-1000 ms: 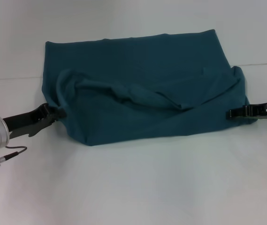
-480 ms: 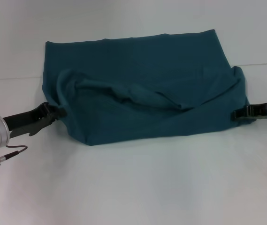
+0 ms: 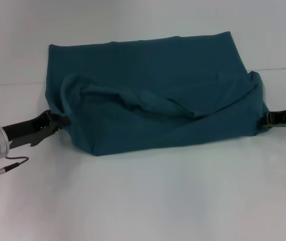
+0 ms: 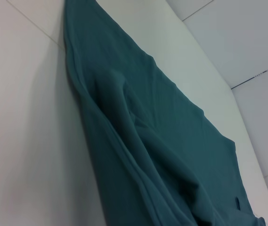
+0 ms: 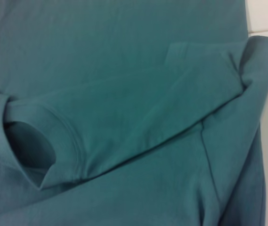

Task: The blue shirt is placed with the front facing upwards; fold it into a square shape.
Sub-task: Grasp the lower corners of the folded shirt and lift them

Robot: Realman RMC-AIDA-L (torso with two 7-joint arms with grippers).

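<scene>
The left gripper (image 3: 57,122) is held low above the white table (image 3: 143,201) at the left side of the head view, its dark fingertips touching the left edge of the blue shirt (image 3: 153,90). The tips are meeting the bunched fabric there and are clamped on it. A green lamp is glowing on the arm's silver wrist, and a cable is trailing from it onto the table.

The blue shirt is lying spread across the middle of the table, partly folded: both sleeves are turned inward over the body, forming a raised ridge running across the centre. The far edge is lying flat and straight; the near edge is sagging in a shallow curve. The left wrist view is showing only the shirt (image 4: 148,141) as layered folds against the white surface. The right wrist view is showing a folded-in sleeve with its hemmed opening lying over the body of the shirt (image 5: 124,117).

The right gripper (image 3: 266,119) is lying at the right edge of the shirt, just beside the rounded right fold. Its tips are partly hidden by the cloth, the arm is cut off by the frame edge, and its state of closure cannot be determined.

No containers are present. The lettering and collar are not visible.
</scene>
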